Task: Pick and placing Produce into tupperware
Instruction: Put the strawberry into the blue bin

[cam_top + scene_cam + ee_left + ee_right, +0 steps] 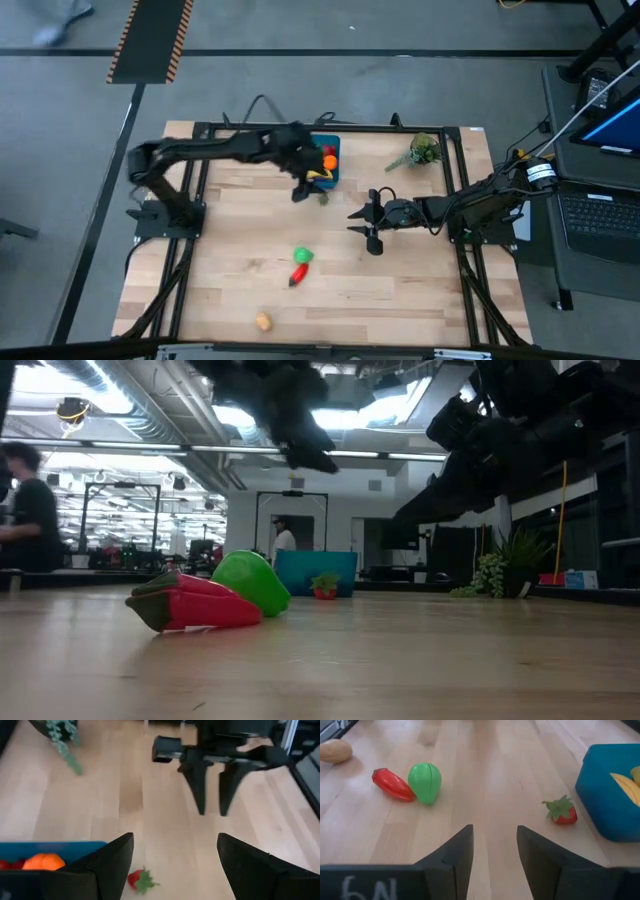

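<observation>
Several toys — an orange (44, 862) and a banana (626, 787) — already lie in the teal tub (330, 158). Left gripper (305, 188), open and empty, hovers beside it over a strawberry (562, 811). Right gripper (366, 222) waits mid-table, part-open, empty. Red pepper (392, 784), green fruit (425, 782) and a tan piece (263, 321) remain out.

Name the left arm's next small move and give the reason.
Probably lift the left gripper, jaws open and empty, back toward its own side, away from the small red toy strawberry lying on the wooden table just outside the teal-blue plastic tub; the gripper holds nothing to put in.
</observation>
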### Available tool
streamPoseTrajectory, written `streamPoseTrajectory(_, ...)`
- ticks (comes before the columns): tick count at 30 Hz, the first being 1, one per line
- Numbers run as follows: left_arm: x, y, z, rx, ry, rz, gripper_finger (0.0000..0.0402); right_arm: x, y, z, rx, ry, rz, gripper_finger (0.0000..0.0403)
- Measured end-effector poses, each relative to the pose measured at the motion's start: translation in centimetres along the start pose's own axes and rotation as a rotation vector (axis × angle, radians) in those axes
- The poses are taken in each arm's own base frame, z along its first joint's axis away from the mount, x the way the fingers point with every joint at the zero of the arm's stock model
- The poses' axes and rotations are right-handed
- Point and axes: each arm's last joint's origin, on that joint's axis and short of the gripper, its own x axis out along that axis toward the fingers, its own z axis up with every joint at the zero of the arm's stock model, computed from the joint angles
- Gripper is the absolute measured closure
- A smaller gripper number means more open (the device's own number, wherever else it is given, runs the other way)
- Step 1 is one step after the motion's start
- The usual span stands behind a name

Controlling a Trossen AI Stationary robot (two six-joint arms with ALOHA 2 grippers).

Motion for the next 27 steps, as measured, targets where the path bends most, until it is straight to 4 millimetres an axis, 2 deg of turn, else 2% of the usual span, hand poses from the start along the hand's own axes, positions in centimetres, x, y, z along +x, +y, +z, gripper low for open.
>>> streamPoseTrajectory(6, -3.3, -4.7, -3.6, -0.012, -0.148, 0.083, 0.0121, 0.0, 0.0, 0.0, 0.049, 0.004, 0.008, 0.025)
streamPoseTrajectory(11, -5.2, -9.1, -6.7, 0.034, -0.31, 0.103, 0.0121, 0.0, 0.1, 0.1, 0.052, -0.012, 0.036, 0.025)
streamPoseTrajectory(15, -6.3, -11.8, -9.3, 0.073, -0.4, 0.113, 0.0121, 0.0, 0.2, 0.4, 0.057, -0.042, 0.042, 0.025)
streamPoseTrajectory(19, -6.7, -13.5, -11.8, 0.074, -0.45, 0.145, 0.0121, 0.0, 0.2, 0.6, 0.06, -0.062, 0.047, 0.025)
streamPoseTrajectory(27, -5.4, -15.2, -16.8, 0.028, -0.466, 0.16, 0.0121, -0.1, 0.8, 0.6, 0.098, -0.054, 0.129, 0.025)
